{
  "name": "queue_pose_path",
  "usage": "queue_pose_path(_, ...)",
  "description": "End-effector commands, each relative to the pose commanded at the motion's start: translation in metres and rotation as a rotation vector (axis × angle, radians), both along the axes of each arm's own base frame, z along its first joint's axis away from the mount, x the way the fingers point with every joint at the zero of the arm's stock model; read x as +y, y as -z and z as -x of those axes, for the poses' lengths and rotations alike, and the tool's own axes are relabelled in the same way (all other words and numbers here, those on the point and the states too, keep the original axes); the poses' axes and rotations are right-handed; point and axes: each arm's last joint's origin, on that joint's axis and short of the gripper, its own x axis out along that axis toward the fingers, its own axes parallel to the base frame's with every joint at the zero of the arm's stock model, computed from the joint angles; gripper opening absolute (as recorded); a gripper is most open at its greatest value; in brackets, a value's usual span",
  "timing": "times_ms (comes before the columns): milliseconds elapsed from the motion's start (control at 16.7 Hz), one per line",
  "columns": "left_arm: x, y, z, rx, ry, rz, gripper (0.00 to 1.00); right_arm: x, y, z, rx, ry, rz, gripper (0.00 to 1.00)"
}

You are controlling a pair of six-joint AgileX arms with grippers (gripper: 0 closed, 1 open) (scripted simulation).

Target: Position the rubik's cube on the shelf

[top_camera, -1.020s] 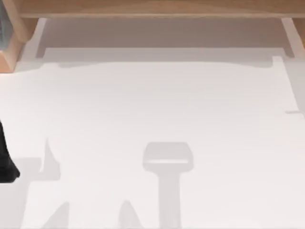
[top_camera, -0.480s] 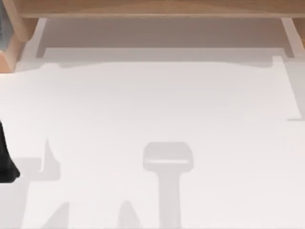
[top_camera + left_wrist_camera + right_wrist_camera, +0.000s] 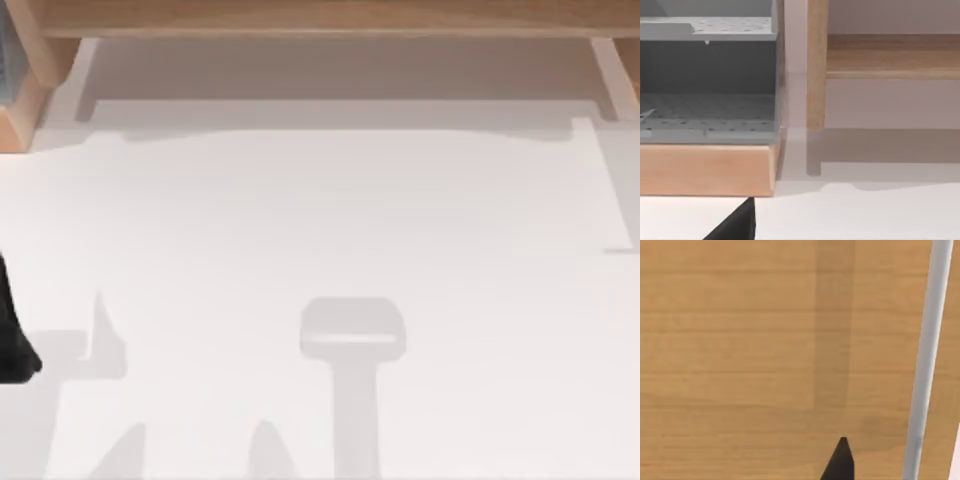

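Shelf (image 3: 320,18) spans the tabletop (image 3: 330,220) edge at 12 o'clock; left pincer (image 3: 12,340) sits parked at 9 o'clock, its grip impossible to tell, wide bare tabletop between

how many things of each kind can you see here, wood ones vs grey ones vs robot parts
wooden shelf: 1
wooden base block under the rack: 1
grey perforated rack: 1
black left arm at the table's left edge: 1
black fingertip over wood: 1
total: 5
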Motion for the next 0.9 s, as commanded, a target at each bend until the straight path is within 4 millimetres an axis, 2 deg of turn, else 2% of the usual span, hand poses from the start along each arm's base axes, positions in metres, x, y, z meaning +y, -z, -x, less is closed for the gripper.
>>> queue_pose_path(180, 0.0, 0.0, 0.0, 0.0, 0.0, 0.0, 1.0, 0.0, 0.0, 0.0, 0.0, 0.0, 0.0, 0.98)
queue_pose_path(240, 0.0, 0.0, 0.0, 0.0, 0.0, 0.0, 1.0, 0.0, 0.0, 0.0, 0.0, 0.0, 0.0, 1.0)
queue_pose_path(720, 0.0, 0.0, 0.0, 0.0, 0.0, 0.0, 1.0, 0.0003, -0.0001, -0.0005, 0.0, -0.002, 0.0, 1.0)
queue_pose_path(900, 0.0, 0.0, 0.0, 0.0, 0.0, 0.0, 1.0, 0.0002, 0.0, 0.0083, 0.0, -0.002, 0.0, 1.0)
